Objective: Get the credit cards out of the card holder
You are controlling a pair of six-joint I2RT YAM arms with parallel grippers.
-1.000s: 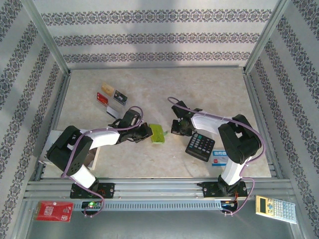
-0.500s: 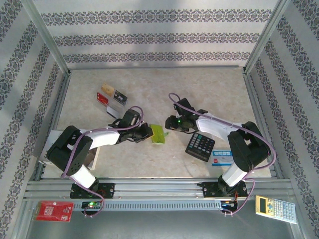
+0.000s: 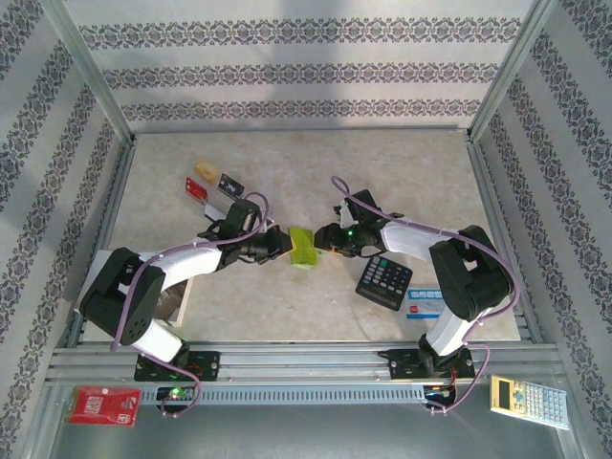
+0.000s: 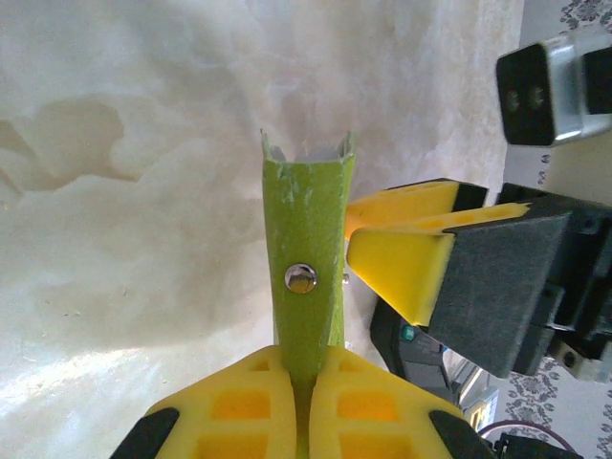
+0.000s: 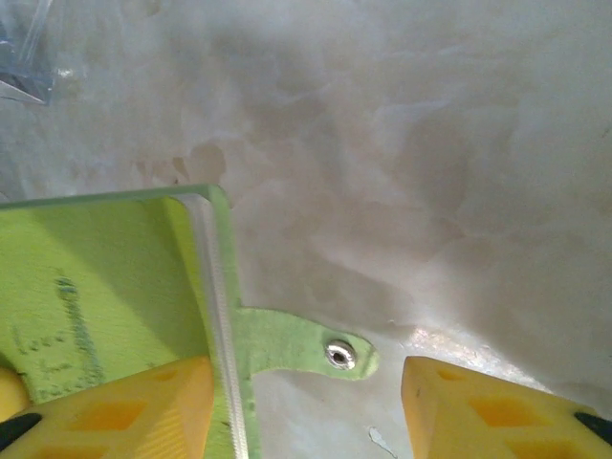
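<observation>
Lime-green card holder (image 3: 303, 247) over the middle of the bench (image 3: 382, 172), up on edge in tightly closed left fingers (image 4: 253, 402). Close the parted, empty right fingers (image 5: 488, 411) squarely on the snap tab (image 5: 306, 344), then peel slowly, without twisting.

The card holder (image 4: 306, 229) vanishes at its near end between the left fingers (image 4: 239, 406), themselves cut off by the picture's bottom edge. In the right wrist view it runs off the left edge, so its contents cannot be told. The credit cards (image 3: 212, 185) beyond it on the counter (image 3: 402, 172) are too small to read.
</observation>
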